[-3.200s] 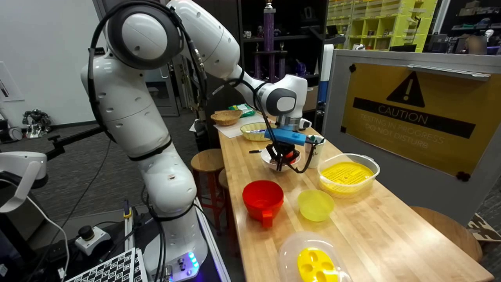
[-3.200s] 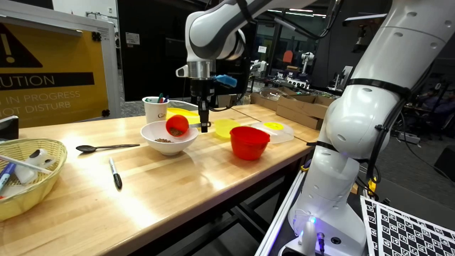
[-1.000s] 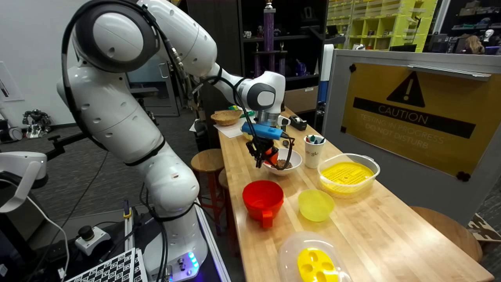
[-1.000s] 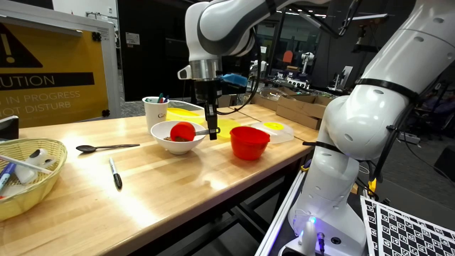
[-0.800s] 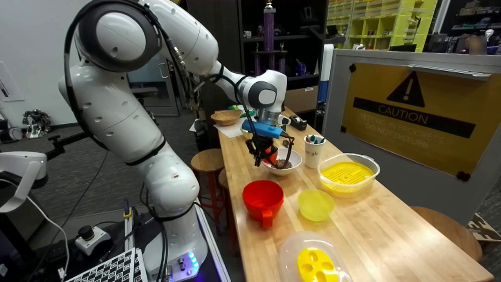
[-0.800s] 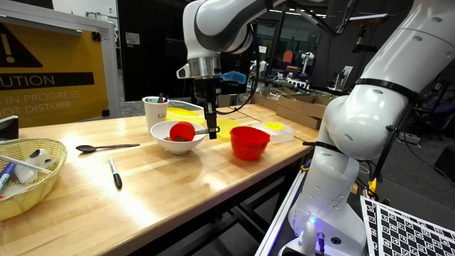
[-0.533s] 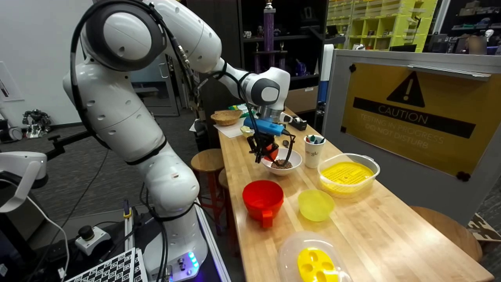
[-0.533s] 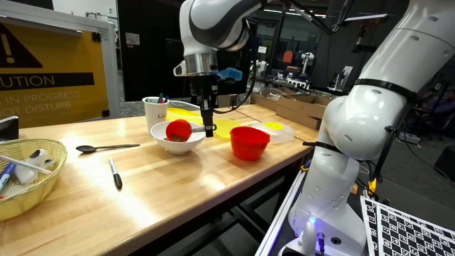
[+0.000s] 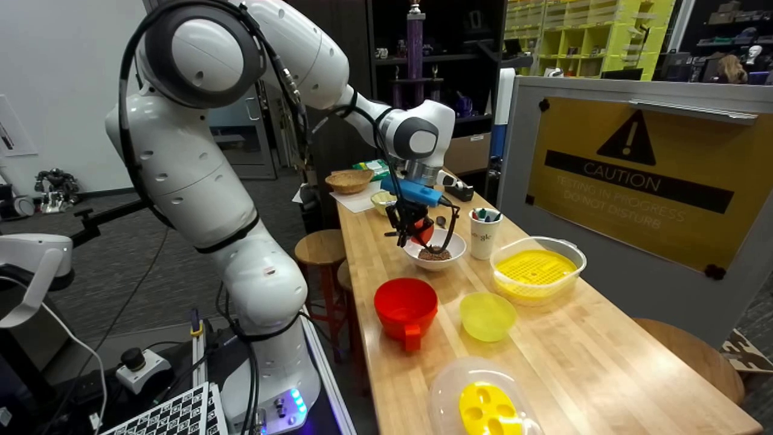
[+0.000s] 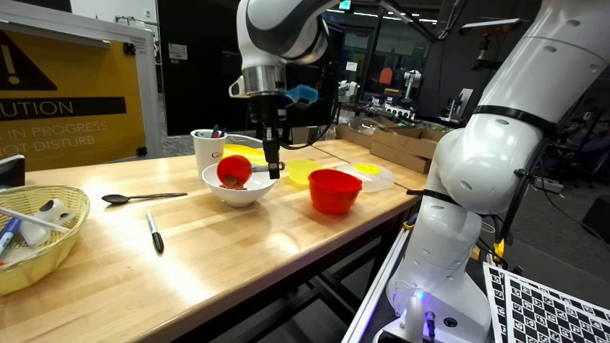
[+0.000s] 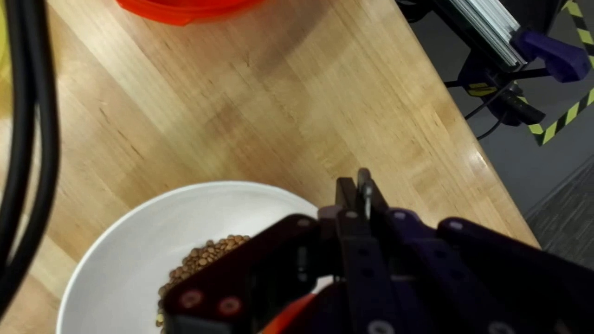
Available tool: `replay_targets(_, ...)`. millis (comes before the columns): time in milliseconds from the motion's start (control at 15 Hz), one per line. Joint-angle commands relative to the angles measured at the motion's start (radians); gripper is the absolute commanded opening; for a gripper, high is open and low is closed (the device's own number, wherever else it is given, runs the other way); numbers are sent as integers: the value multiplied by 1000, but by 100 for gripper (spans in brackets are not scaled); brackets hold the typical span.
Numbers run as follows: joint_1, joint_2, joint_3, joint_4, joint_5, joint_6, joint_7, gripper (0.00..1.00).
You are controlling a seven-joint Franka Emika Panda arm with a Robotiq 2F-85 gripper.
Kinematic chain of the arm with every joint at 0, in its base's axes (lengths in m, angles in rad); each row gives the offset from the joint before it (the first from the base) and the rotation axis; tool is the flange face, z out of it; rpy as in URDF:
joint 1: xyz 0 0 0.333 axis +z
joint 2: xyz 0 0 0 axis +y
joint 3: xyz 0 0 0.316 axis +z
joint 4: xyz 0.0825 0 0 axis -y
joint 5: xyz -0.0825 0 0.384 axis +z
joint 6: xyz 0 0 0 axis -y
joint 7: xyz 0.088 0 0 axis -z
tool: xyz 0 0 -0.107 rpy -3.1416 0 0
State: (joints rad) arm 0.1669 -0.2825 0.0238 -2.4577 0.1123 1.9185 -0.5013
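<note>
My gripper (image 10: 273, 172) is shut on the grey handle of a small red measuring cup (image 10: 234, 167). The cup is tilted on its side, its mouth low over the white bowl (image 10: 240, 196). Brown lentil-like pieces (image 10: 233, 181) show at the cup's mouth, and a heap of them (image 9: 433, 254) lies in the bowl. In the wrist view the closed fingertips (image 11: 342, 188) hold the handle end, beside the bowl's rim (image 11: 116, 222). Only a sliver of the cup (image 11: 287, 313) shows there; the fingers hide the remainder. Whether the cup touches the bowl I cannot tell.
A larger red bowl (image 10: 335, 193) and a yellow bowl (image 9: 488, 317) stand nearby. A white paper cup with pens (image 10: 208, 150) stands behind the white bowl. A black spoon (image 10: 143, 197), a marker (image 10: 155, 232) and a wicker basket (image 10: 57, 247) lie to one side.
Since 3.2 s ago the white bowl has shifted toward the larger red bowl. Over the last second the gripper and measuring cup have risen a little and moved back away from the red bowl.
</note>
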Motion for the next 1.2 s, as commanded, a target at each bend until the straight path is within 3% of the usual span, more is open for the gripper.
replay_targets(0, -17, 28, -18, 55, 33, -45, -1, 1)
replay_targets(533, -52, 53, -64, 134, 103, -152, -57, 1)
replay_targets(1133, -97, 104, -133, 235, 284, -463, -296, 1)
